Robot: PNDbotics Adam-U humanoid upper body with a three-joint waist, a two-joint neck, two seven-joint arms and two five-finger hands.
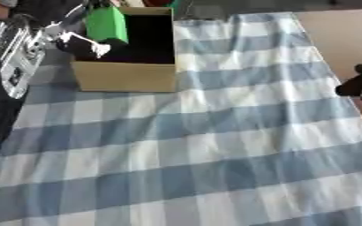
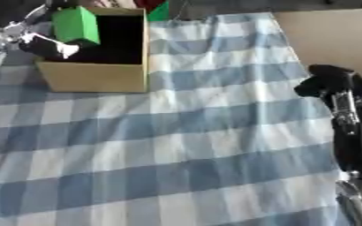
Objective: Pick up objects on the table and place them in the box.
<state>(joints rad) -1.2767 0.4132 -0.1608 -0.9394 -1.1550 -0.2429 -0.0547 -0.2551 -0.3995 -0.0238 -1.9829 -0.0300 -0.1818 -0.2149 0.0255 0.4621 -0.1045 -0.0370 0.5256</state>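
Observation:
A green block (image 1: pixel 107 24) hangs over the left side of the open cardboard box (image 1: pixel 126 75), held in my left hand (image 1: pixel 80 44), whose dark fingers curl round the block's lower edge. The box stands at the far left of the blue-and-white checked cloth (image 1: pixel 215 141), and its inside looks dark. My right hand (image 2: pixel 327 84) hovers above the right edge of the table, a dark shape whose fingers are hard to make out.
Bare tan tabletop (image 2: pixel 331 35) shows beyond the cloth at the far right. A green and a red shape (image 2: pixel 157 11) sit behind the box. My left arm (image 1: pixel 14 57) crosses the far left edge.

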